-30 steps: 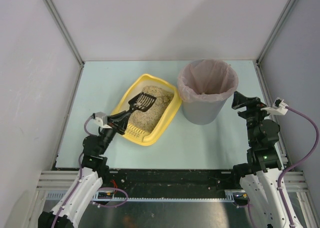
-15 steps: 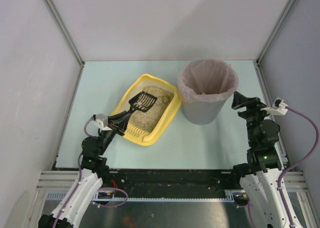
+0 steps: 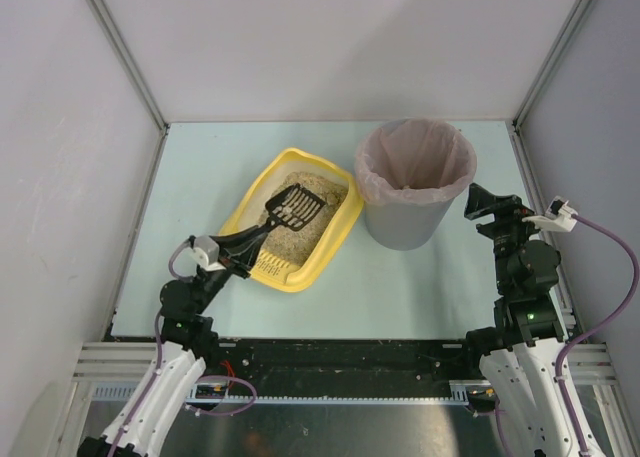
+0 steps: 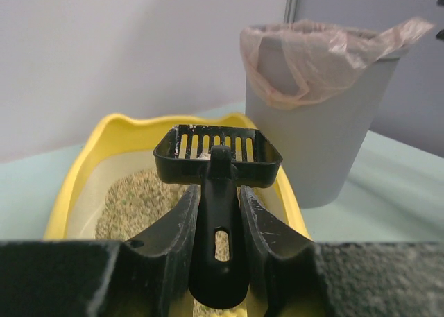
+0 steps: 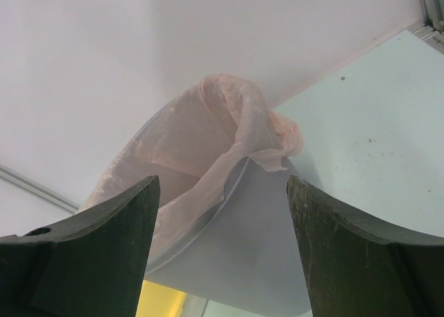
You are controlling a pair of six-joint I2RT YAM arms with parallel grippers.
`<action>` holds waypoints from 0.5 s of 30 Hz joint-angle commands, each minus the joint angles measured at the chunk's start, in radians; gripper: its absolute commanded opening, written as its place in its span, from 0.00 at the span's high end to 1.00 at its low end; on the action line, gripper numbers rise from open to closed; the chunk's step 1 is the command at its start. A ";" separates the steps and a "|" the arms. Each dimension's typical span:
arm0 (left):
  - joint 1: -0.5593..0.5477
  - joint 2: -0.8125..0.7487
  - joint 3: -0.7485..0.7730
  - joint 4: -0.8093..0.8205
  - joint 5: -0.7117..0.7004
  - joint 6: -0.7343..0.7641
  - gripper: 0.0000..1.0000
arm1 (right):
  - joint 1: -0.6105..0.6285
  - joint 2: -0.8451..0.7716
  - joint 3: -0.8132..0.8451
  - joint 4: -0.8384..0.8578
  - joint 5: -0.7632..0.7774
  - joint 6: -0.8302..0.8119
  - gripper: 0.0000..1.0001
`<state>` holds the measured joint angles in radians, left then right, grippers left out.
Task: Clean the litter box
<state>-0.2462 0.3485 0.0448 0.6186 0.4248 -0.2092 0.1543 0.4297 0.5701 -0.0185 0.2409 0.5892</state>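
The litter box point(image 3: 335, 239) sits on the table point(image 3: 420, 287), on the left side, slanted, with its slotted end toward my left arm. It is a low yellow tray, and I think the plastic is stiff and light. The litter point(image 3: 322, 192) inside is loose like sand, so it likely adds weight and would slide and spill if I tipped the tray. If I had to move the tray, I would take it by the rim and keep it flat.

The black scoop point(image 4: 217, 157) is over the litter, and its slotted cup looks about level. I cannot tell if anything is in the cup. The scoop looks hard and light, with a thin handle that could twist in a loose grip.

My left gripper point(image 4: 216, 213) is squeezed on that handle, one finger on each side. That looks like the right place to hold it.

The grey bin point(image 3: 400, 232) stands just beside the tray, on its right. Its thin pink bag looks soft and easy to snag.

My right gripper point(image 5: 222, 213) is wide apart and holds nothing. It faces the bin from the right.
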 commanded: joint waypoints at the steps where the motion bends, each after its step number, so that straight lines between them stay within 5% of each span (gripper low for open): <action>1: -0.011 -0.087 -0.049 0.069 0.000 -0.004 1.00 | 0.004 -0.008 0.004 0.022 0.041 -0.032 0.21; 15: -0.039 -0.120 -0.002 0.081 0.020 -0.015 1.00 | -0.002 -0.003 0.004 0.022 0.070 -0.072 0.20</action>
<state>-0.2798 0.2382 0.0448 0.6529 0.4427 -0.2096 0.1539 0.4366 0.5701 -0.0189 0.2745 0.5430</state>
